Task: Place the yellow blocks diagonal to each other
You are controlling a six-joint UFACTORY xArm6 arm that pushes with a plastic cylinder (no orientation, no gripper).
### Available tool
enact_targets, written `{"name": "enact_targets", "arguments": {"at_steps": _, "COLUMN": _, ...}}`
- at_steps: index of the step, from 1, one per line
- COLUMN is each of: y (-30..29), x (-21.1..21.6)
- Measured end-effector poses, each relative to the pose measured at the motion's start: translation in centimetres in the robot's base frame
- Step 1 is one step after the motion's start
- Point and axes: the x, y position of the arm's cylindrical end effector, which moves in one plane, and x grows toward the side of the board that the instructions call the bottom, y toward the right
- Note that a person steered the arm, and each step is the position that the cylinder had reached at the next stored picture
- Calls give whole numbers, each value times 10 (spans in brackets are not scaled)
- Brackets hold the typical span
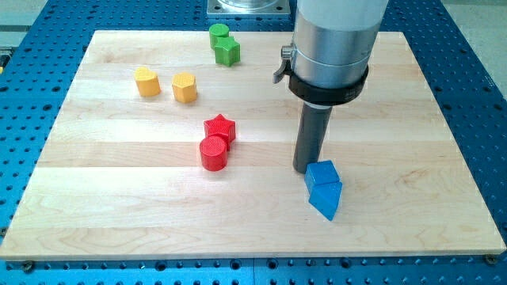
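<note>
A yellow heart-shaped block and a yellow hexagonal block sit side by side at the view's upper left, a small gap between them. My tip rests on the board at centre right, far to the right and below the yellow blocks. It touches the upper left of a blue cube, which sits against a blue triangular block just below it.
A red star block and a red cylinder touch near the board's centre. A green cylinder and a green star block touch at the top. The wooden board lies on a blue perforated table.
</note>
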Motion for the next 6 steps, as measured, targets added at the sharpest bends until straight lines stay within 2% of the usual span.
{"name": "enact_targets", "arguments": {"at_steps": 1, "y": -2, "x": 0}}
{"name": "enact_targets", "arguments": {"at_steps": 2, "y": 20, "x": -46}}
{"name": "enact_targets", "arguments": {"at_steps": 3, "y": 18, "x": -118}}
{"name": "enact_targets", "arguments": {"at_steps": 4, "y": -37, "x": -155}}
{"name": "enact_targets", "arguments": {"at_steps": 5, "y": -150, "x": -117}}
{"name": "enact_targets", "arguments": {"at_steps": 6, "y": -218, "x": -108}}
